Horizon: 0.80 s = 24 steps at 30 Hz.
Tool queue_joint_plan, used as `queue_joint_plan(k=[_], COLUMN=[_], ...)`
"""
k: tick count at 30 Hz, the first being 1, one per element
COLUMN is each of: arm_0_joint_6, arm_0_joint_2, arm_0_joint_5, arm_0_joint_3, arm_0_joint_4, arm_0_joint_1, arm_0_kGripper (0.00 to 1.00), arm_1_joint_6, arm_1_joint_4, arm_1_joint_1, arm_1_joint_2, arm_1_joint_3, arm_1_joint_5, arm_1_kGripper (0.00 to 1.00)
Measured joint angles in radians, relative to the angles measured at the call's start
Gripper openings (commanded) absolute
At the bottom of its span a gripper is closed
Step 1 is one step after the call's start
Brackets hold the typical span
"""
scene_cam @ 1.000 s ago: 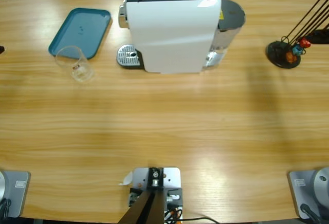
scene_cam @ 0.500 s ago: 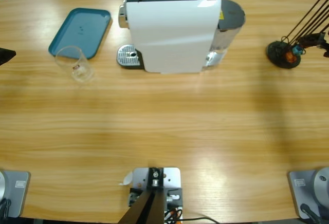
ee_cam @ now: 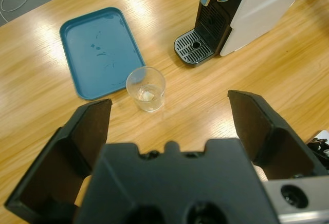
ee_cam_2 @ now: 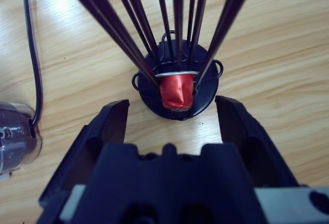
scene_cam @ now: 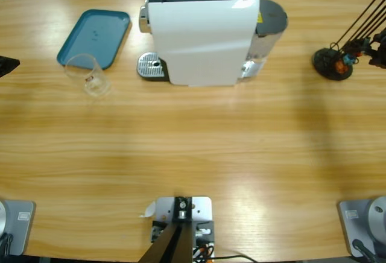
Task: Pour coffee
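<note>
Compared with half a second before, little has changed on the table [scene_cam: 193, 148]. At the left edge of the high view the dark tip of the left gripper [scene_cam: 7, 65] is seen in nearly the same place. At the right edge, the right gripper [scene_cam: 379, 58] has shifted slightly toward the edge, so that less of it is seen beside the capsule holder [scene_cam: 333, 64]. The coffee machine [scene_cam: 202, 31], the tray [scene_cam: 95, 37] and the glass [scene_cam: 87, 74] are unmoved.

In the left wrist view the left gripper [ee_cam: 169, 126] is seen with its jaws spread wide and nothing held between them. The glass [ee_cam: 146, 88] stands upright on the wood beyond the jaws, roughly centred between them and well apart from them, just beside the near corner of the tray [ee_cam: 100, 52]. Whether any coffee lies in the glass cannot be told; only a small pale mark is seen at its bottom. The drip grate [ee_cam: 193, 48] of the coffee machine [ee_cam: 247, 8] is bare.

In the right wrist view the right gripper [ee_cam_2: 172, 113] is likewise seen spread open and empty. A red capsule [ee_cam_2: 176, 89] is held low in the wire capsule holder [ee_cam_2: 177, 88], just beyond the jaw tips and between them, untouched. A black cable [ee_cam_2: 32, 54] is seen running across the wood at the left.
</note>
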Motion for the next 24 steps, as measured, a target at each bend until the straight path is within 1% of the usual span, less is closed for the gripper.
queue_joint_plan(k=[8, 10, 17, 18, 19, 20, 24], arm_0_joint_6=[0.0, 0.0, 0.0, 0.0, 0.0, 0.0, 0.0], arm_0_joint_2=[0.0, 0.0, 0.0, 0.0, 0.0, 0.0, 0.0], arm_0_joint_5=[0.0, 0.0, 0.0, 0.0, 0.0, 0.0, 0.0], arm_0_joint_3=[0.0, 0.001, 0.007, 0.007, 0.008, 0.008, 0.008], arm_0_joint_4=[0.0, 0.0, 0.0, 0.0, 0.0, 0.0, 0.0], arm_0_joint_1=[0.0, 0.0, 0.0, 0.0, 0.0, 0.0, 0.0], arm_0_kGripper=[0.977, 0.977, 0.977, 0.977, 0.977, 0.977, 0.977], arm_1_joint_6=[0.0, 0.0, 0.0, 0.0, 0.0, 0.0, 0.0], arm_1_joint_4=[-0.006, -0.007, -0.015, -0.017, -0.018, -0.018, -0.019], arm_1_joint_1=[-0.012, -0.013, -0.014, -0.014, -0.014, -0.014, -0.014], arm_1_joint_2=[0.022, 0.023, 0.025, 0.025, 0.025, 0.025, 0.025], arm_1_joint_3=[0.0, 0.0, 0.0, 0.0, 0.0, 0.0, 0.0], arm_1_joint_5=[0.0, 0.0, -0.001, -0.002, -0.003, -0.004, -0.004], arm_1_kGripper=[0.632, 0.6, 0.588, 0.582, 0.533, 0.511, 0.487])
